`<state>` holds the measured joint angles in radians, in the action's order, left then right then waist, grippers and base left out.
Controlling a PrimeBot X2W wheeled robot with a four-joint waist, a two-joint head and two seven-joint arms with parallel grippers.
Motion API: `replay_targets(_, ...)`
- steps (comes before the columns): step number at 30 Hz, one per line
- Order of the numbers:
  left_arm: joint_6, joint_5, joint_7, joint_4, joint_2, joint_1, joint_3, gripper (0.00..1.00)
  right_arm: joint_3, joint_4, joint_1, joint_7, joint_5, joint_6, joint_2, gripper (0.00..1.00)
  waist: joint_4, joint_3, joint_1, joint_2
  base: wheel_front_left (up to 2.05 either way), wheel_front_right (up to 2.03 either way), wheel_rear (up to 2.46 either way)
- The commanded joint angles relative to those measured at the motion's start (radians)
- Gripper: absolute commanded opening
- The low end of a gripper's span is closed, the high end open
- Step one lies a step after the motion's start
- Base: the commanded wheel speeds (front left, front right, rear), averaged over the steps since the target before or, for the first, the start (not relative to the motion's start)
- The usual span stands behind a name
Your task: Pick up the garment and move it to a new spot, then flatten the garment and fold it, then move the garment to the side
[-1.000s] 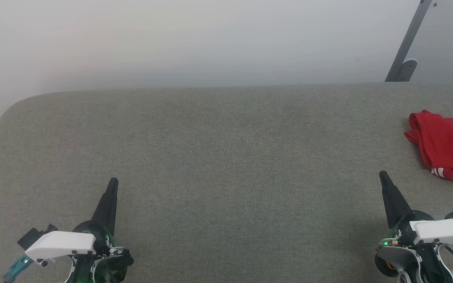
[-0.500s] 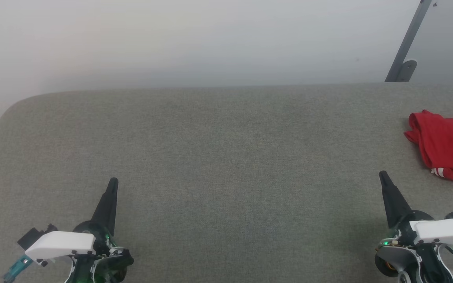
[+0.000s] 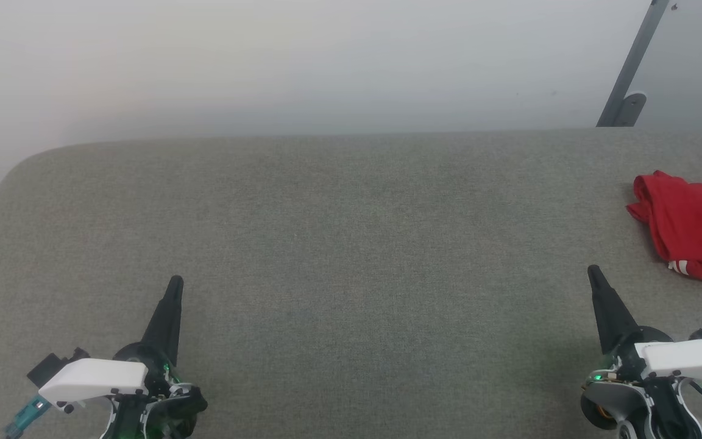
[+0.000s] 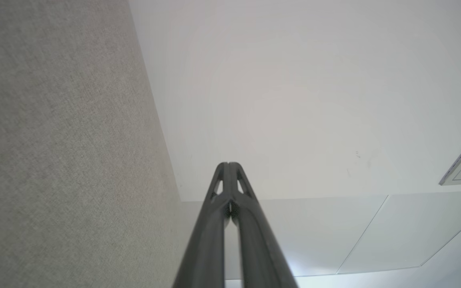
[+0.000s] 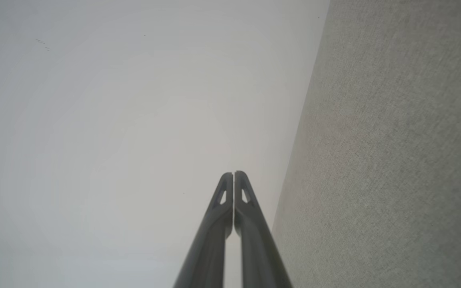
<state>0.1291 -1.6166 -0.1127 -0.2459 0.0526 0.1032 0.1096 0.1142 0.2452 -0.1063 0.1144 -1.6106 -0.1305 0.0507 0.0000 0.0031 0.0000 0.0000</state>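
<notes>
The garment is a folded red bundle with a bit of red-and-white striped trim, lying at the right edge of the grey fabric surface in the head view and partly cut off by the frame. My right gripper rests at the lower right, shut and empty, a short way left of and below the garment. My left gripper sits at the lower left, shut and empty, far from the garment. In the wrist views both pairs of fingers, left and right, are pressed together.
A pale wall rises behind the surface. A grey metal bar leans at the back right. The surface's rounded far-left corner drops off to the floor.
</notes>
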Motion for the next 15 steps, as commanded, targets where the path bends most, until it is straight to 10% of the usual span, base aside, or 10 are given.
replay_targets(1,0.003,0.003,-0.002,0.000,-0.001,0.012,0.004,0.00,-0.001,0.001,-0.005,0.001,-0.004,-0.001,-0.003,0.00,0.000,0.000,0.0000,0.0000,0.00,0.00,0.00)
replay_targets(15,0.003,0.004,-0.003,0.000,-0.002,0.012,0.005,0.00,-0.001,0.001,-0.005,0.002,-0.004,0.000,-0.003,0.00,0.000,0.000,0.0000,0.0000,0.00,0.00,0.00)
